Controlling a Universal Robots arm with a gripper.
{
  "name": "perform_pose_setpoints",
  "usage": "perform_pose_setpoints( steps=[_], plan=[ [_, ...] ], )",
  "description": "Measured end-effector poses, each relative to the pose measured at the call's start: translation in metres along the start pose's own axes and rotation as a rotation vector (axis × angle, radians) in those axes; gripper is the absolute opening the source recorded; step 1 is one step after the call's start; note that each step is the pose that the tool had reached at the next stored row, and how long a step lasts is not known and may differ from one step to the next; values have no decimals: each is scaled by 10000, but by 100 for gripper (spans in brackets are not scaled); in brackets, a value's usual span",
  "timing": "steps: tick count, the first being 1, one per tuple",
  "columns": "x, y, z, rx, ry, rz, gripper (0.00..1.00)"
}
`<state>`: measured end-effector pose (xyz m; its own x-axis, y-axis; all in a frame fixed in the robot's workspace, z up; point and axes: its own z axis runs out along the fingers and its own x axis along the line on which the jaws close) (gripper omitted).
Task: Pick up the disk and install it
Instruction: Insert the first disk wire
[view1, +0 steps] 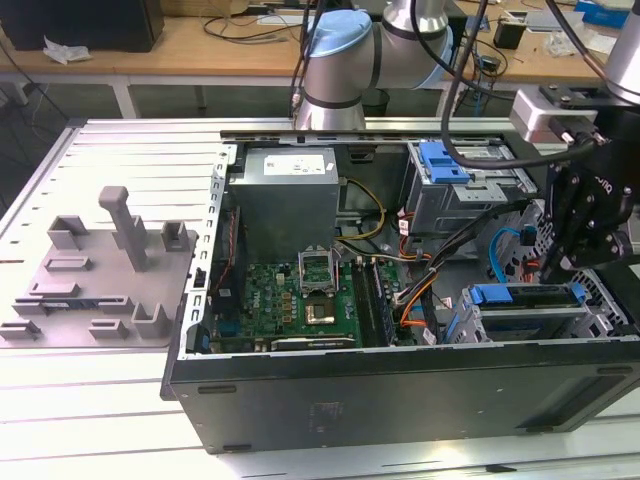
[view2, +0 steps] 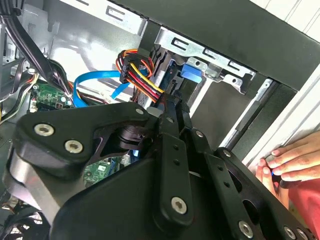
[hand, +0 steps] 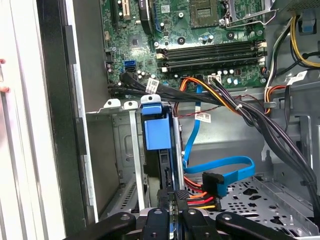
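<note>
I judge the pick-up finished and the install well along. The disk (hand: 156, 131) stands on edge in the lower drive bay (hand: 125, 150) of the open computer case (view1: 400, 392), its blue frame showing at the bay mouth. My fingers (hand: 166, 202) are nearly closed, most likely with something pinched between them, and their tips sit at the disk's cable end. I cannot tell whether they touch it.

Any seating still left would call for a straight push along the bay rails. It would have to stay clear of the power connector (hand: 196, 201) and the blue data cable (hand: 220, 165) just beside me.

The case lies on its side on a white slatted desk (view1: 100, 410), with a grey fixture (view1: 100, 270) on the exterior view's left. A wooden bench (view1: 200, 45) runs behind. A person's hands are at the white desk's edge.
</note>
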<state>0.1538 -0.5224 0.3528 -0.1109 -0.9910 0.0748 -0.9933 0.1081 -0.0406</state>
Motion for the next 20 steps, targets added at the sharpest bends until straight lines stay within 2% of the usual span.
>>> perform_pose_setpoints(
  steps=[20],
  plan=[
    [20,0,21,-3,-29,0,17]
  ],
)
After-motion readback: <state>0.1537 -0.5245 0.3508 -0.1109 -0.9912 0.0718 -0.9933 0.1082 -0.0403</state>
